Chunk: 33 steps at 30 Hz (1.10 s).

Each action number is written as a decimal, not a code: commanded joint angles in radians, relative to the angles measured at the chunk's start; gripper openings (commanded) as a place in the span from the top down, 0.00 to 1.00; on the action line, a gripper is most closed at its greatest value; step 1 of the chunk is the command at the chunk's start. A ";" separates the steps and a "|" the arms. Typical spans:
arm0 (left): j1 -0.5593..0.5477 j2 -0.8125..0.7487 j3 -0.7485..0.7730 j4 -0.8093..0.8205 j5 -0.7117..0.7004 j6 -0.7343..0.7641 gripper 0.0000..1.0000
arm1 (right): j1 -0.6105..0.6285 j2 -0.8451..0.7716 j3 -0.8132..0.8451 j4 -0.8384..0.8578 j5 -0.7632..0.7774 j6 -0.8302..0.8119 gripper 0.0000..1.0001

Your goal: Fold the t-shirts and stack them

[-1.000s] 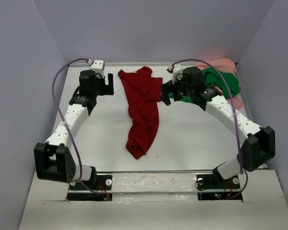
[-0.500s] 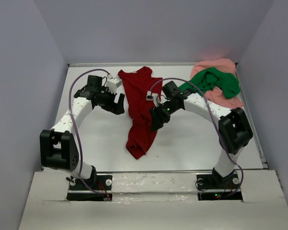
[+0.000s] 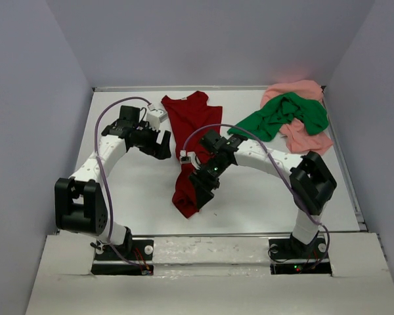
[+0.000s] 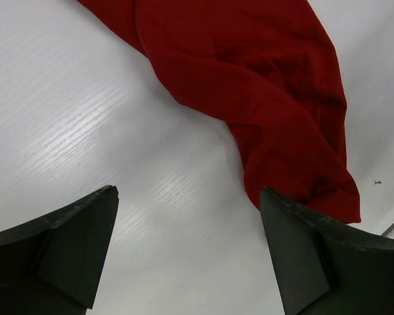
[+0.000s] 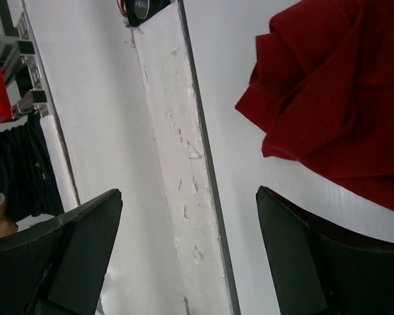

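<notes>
The dark red t-shirt [image 3: 192, 134] lies crumpled lengthwise down the middle of the table, collar end at the back. My left gripper [image 3: 162, 145] hovers just left of its upper half, open; in the left wrist view its jaws [image 4: 188, 192] frame bare table, with the red cloth [image 4: 262, 85] ahead to the right. My right gripper [image 3: 201, 191] hangs open over the shirt's near end; its wrist view [image 5: 189, 192] has the red hem [image 5: 328, 98] at the upper right. The bright green t-shirt [image 3: 282, 115] lies on the pale pink one [image 3: 305, 134] at the back right.
The table's near edge strip [image 5: 184, 164] runs between the right fingers. White table surface [image 3: 262, 190] surrounds the shirts. Grey walls close in the left, back and right. Both arm bases [image 3: 210, 252] sit at the near edge.
My right arm has swung from beside the green shirt at the back down to the red shirt's near end. My left arm has dropped and moved right, next to the red shirt.
</notes>
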 commanded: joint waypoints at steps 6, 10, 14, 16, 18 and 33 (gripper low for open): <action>-0.006 -0.091 -0.031 0.116 -0.006 -0.053 0.02 | 0.068 0.020 -0.022 0.142 0.026 0.008 0.00; -0.006 -0.138 -0.043 0.139 -0.036 -0.060 0.02 | 0.068 -0.001 -0.079 0.299 0.093 0.070 0.00; -0.006 -0.186 -0.071 0.174 -0.072 -0.079 0.02 | 0.068 -0.037 -0.123 0.412 0.197 0.098 0.00; -0.004 -0.200 -0.081 0.188 -0.076 -0.088 0.02 | 0.068 -0.058 -0.142 0.473 0.262 0.127 0.00; -0.004 -0.217 -0.090 0.188 -0.073 -0.089 0.01 | 0.068 -0.084 -0.146 0.498 0.303 0.127 0.00; -0.004 -0.220 -0.101 0.208 -0.061 -0.094 0.01 | 0.068 -0.006 -0.139 0.470 0.371 0.176 0.02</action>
